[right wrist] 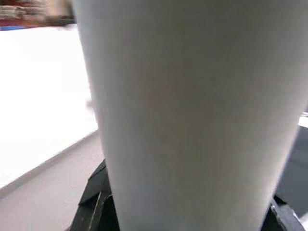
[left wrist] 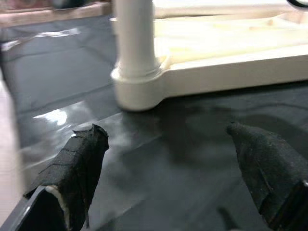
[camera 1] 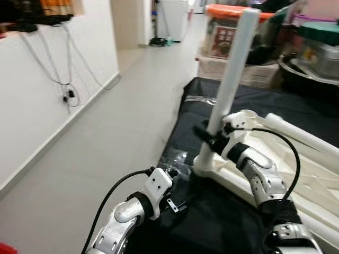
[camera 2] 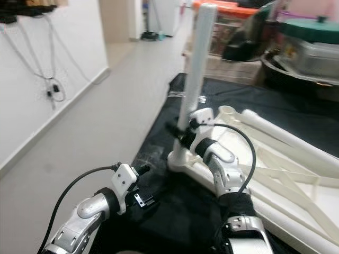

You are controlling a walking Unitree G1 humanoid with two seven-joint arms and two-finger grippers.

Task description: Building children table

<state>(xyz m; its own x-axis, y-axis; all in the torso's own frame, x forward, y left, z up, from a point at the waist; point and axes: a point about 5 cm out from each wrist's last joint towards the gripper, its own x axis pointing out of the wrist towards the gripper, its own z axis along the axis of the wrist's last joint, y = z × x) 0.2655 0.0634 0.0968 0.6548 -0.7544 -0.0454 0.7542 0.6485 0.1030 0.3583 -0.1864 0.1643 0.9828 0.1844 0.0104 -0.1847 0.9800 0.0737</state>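
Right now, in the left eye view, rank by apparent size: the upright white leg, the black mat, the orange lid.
1. black mat
2. upright white leg, held by the right gripper
3. orange lid; it sits farther back, so its true size is unsure.

white table leg [camera 1: 233, 69], black mat [camera 1: 212, 211]

A white table leg [camera 1: 233, 74] stands nearly upright in the corner socket of the upturned white tabletop [camera 1: 312, 180] on black sheeting.

- Right pincer [camera 1: 211, 138], arm reaching forward, fingers clamped around the upright white leg [camera 1: 233, 69].
- Left pincer [left wrist: 168, 159] held low, fingers spread wide, gripping nothing.
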